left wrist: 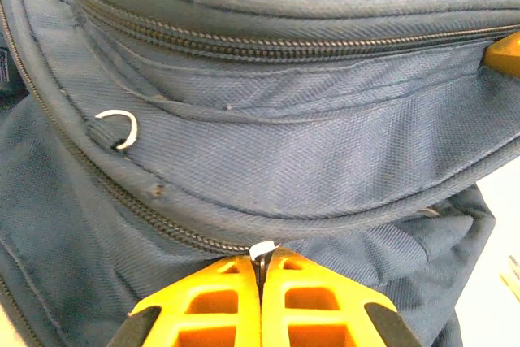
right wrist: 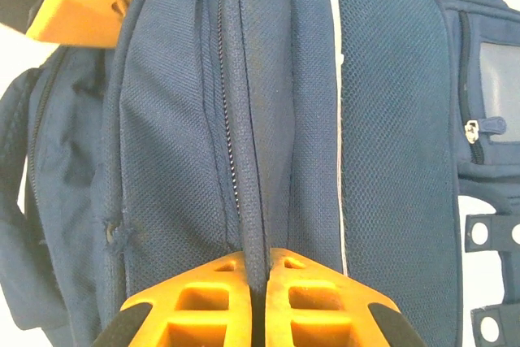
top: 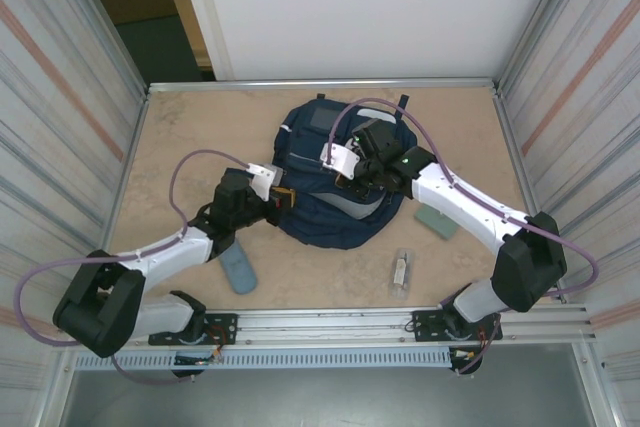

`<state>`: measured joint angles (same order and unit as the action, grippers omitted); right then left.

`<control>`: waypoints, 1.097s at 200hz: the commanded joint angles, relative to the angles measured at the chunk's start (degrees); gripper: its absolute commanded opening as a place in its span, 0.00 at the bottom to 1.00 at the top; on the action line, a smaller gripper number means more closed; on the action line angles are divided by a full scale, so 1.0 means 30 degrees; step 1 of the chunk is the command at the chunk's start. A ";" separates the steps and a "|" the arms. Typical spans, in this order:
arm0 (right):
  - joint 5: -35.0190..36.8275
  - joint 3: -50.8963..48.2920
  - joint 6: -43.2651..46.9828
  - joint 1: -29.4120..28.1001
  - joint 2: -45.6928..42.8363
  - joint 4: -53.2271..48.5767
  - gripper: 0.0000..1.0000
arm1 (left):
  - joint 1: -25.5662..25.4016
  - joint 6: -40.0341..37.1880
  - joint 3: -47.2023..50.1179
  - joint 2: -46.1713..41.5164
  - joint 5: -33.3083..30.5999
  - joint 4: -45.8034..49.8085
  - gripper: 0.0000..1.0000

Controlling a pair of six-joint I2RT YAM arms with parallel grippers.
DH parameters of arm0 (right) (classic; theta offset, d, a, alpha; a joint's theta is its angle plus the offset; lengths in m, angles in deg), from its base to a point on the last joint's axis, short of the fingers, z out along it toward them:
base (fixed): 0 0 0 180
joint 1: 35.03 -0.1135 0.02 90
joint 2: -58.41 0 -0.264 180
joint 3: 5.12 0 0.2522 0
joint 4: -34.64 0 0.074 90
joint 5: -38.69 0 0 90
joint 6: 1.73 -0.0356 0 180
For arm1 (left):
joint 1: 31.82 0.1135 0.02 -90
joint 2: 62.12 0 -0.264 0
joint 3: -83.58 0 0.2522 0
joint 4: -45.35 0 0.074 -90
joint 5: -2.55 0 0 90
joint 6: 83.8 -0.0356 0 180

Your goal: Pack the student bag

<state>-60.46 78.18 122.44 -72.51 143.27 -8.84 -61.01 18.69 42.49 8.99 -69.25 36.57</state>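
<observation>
Left gripper (left wrist: 262,259): its orange ribbed plastic fingers (left wrist: 215,302) are pressed tight together, with a small pale tab (left wrist: 262,249) nipped between the tips (it looks like a zipper pull, too small to be sure). The tab sits where a dark zipper line crosses the lower seam of the student bag (left wrist: 268,152), a large navy-blue woven-fabric backpack. A thin metal split ring (left wrist: 120,126) hangs from a seam up and to the left. Right gripper (right wrist: 257,270): same orange fingers, clamped down to a sliver on a raised piped ridge of the bag's navy fabric, with a zipper track just to the left and a thin white stripe to the right. An orange finger of the other gripper shows in the upper left corner of that wrist view, close by. From above, the bag lies flat about mid-width on the beige marbled tabletop (top: 190,127), nearer the far edge. The left gripper is at its left side and the right gripper over its middle. Loose on the near half of the table: a slate-blue oblong pouch (top: 238,270) beside the left arm, a small clear plastic packet (top: 401,269), and a pale green flat piece (top: 440,224) partly under the right arm, near the bag.
</observation>
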 commanded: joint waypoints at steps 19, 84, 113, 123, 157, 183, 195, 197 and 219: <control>-0.2201 0.0840 0.2088 0.1011 -0.0545 -0.1696 0.05 | 0.1192 -0.2231 -0.0143 0.0052 0.1504 0.0443 0.00; -0.3562 0.1803 0.5084 0.2569 0.1128 -0.2656 0.05 | 0.2339 -0.4165 -0.0708 0.1199 0.1427 -0.1052 0.00; -0.4081 0.2402 0.5742 0.3004 0.2209 -0.2749 0.05 | 0.2025 -0.3352 -0.1227 0.0994 0.4398 -0.0144 0.00; -0.4444 0.2575 0.5393 0.2992 0.2481 -0.2174 0.06 | 0.2009 -0.1638 -0.1135 0.0939 0.5870 -0.0956 0.00; -0.2362 0.3043 0.1240 0.2512 0.3391 0.0492 0.26 | -0.0276 -0.0105 -0.1092 0.0598 0.4867 -0.1482 0.00; -0.3166 0.0455 -0.0221 0.2027 0.1130 0.2077 0.46 | -0.1192 0.0608 -0.2117 0.1137 0.4533 -0.1577 0.00; -0.3963 -0.0641 -0.0346 0.1959 -0.0448 0.1962 0.46 | -0.1346 0.1214 -0.2225 0.1390 0.4472 -0.2492 0.00; -0.4087 -0.0816 -0.0361 0.1948 -0.0761 0.1943 0.46 | -0.1381 0.1260 -0.2227 0.1451 0.4501 -0.2633 0.00; -0.5501 -0.2897 0.1705 0.1930 -0.3643 0.0999 0.50 | -0.1665 0.0869 -0.2793 0.1928 0.4945 -0.2629 0.00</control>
<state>-70.73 73.74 124.85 -65.97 142.07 -6.17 -65.01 20.29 38.07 13.87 -57.36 34.12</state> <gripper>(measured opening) 0.474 0.046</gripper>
